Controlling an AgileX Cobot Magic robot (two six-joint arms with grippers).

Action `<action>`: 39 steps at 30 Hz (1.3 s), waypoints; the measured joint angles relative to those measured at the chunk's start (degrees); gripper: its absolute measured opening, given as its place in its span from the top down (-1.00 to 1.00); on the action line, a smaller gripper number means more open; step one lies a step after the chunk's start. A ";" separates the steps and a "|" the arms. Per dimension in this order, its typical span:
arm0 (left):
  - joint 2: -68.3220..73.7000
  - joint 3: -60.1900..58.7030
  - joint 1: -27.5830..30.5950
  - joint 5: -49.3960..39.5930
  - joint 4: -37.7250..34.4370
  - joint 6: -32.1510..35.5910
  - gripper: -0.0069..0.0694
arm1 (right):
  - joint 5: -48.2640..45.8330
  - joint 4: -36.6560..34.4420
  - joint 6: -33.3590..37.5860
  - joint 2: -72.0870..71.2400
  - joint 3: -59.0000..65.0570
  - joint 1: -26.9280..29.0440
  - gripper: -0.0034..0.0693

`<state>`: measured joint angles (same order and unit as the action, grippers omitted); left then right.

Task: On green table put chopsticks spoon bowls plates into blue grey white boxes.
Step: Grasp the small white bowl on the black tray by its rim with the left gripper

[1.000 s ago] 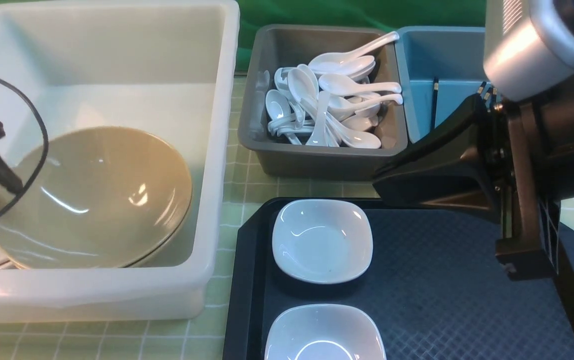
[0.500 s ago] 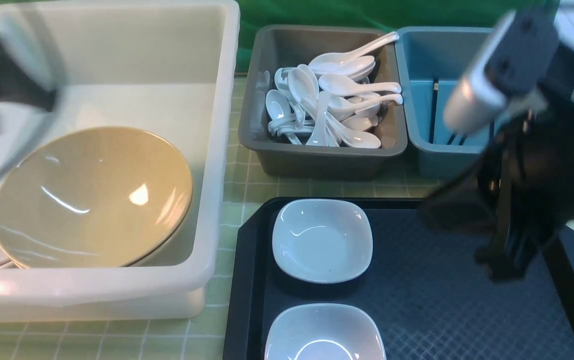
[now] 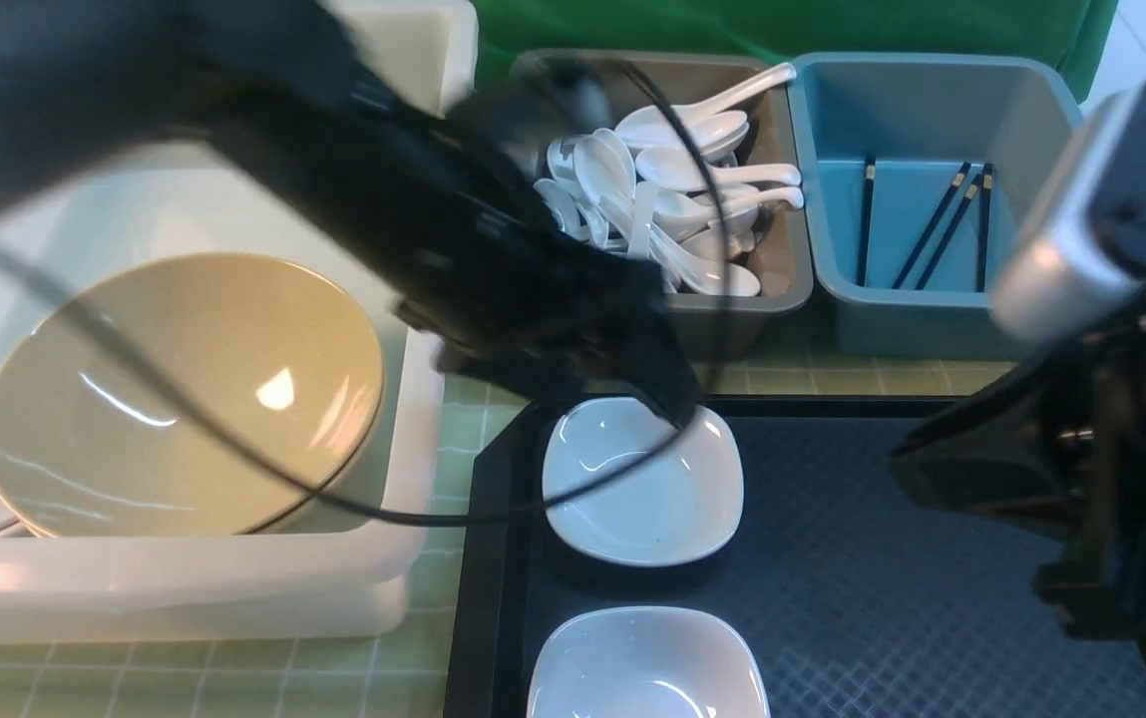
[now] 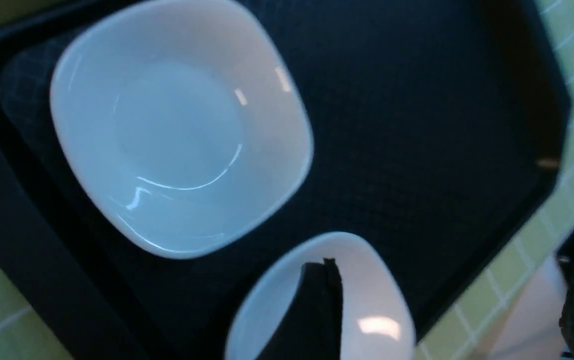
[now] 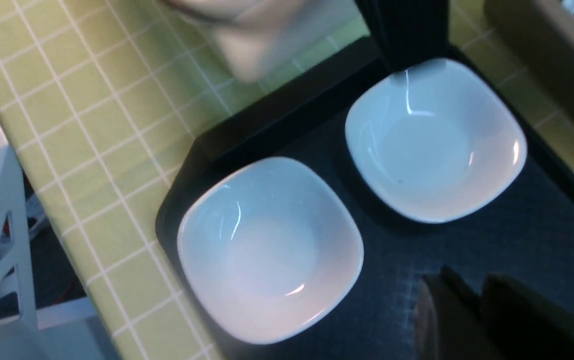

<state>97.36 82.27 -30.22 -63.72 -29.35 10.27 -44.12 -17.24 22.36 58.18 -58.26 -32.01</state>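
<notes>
Two white square bowls sit on the black tray (image 3: pixel 882 598), a far one (image 3: pixel 652 499) and a near one (image 3: pixel 647 668). My left gripper (image 3: pixel 667 399) hangs open at the far bowl's back rim; in its wrist view one finger (image 4: pixel 321 305) overlaps the near bowl, and nothing is held. My right gripper (image 3: pixel 1081 608) hovers over the tray's right part, its fingers (image 5: pixel 441 310) slightly parted and empty. The white box (image 3: pixel 413 558) holds a tan plate (image 3: pixel 184 389), the grey box (image 3: pixel 792 269) spoons (image 3: pixel 692 189), the blue box (image 3: pixel 932 319) chopsticks (image 3: pixel 932 224).
The three boxes stand in a row behind and left of the tray on the green checked table (image 3: pixel 493 379). The left arm and its cable stretch across the white box and part of the grey box. The table edge runs past the tray's near corner (image 5: pixel 92 225).
My left arm has swung from over the white box rightward to the far white bowl. My right arm has drawn back from the blue box, uncovering the chopsticks there.
</notes>
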 joint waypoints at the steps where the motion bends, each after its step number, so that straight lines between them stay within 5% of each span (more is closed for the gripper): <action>1: 1.75 1.28 -0.63 -0.23 1.58 -1.31 -0.68 | 0.00 0.00 0.00 -0.73 0.00 0.00 0.60; 10: 16.26 12.41 -4.55 -3.34 19.30 -14.71 -0.68 | -0.38 0.00 -0.14 -5.56 0.00 0.00 0.55; 23: 22.92 14.58 -4.71 -3.26 27.94 -20.38 -0.68 | -0.79 0.00 -0.14 -5.67 0.00 0.00 0.51; 33: 25.92 14.81 -4.71 -2.75 23.94 -18.96 -0.68 | -0.79 0.00 -0.14 -5.67 0.00 0.00 0.49; 39: 27.14 15.09 -4.60 -2.83 20.40 -15.32 -0.32 | -0.79 0.00 -0.14 -5.67 0.00 0.00 0.47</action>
<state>124.50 97.35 -34.83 -66.55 -8.95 -5.05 -44.91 -17.24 22.22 52.51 -58.26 -32.01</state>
